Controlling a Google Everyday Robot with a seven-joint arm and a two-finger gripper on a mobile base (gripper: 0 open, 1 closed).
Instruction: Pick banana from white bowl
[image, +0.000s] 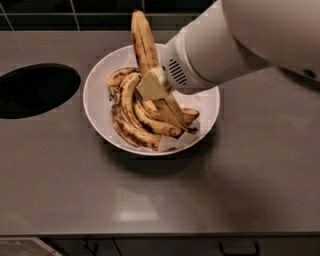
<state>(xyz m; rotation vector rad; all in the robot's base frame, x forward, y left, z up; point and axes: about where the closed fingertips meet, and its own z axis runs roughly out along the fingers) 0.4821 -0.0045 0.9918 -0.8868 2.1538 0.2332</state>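
Note:
The banana (142, 42), long, nearly straight, yellow with dark streaks, stands tilted above the white bowl (97, 80). Its top end reaches past the bowl's far rim; its lower end points down into the bowl's right side. My gripper (155, 84) is shut on the banana at its middle; one pale finger (151, 85) shows in front of it. The white arm comes in from the upper right and hides the bowl's far right part. Several shorter, curved, blackened bananas (132, 117) lie in the bowl on a white paper liner (172, 142).
The bowl stands on a grey countertop (160, 200). A round dark opening (32, 90) is cut into the counter at the left. A dark tiled wall runs along the back. Cabinet handles show below the front edge.

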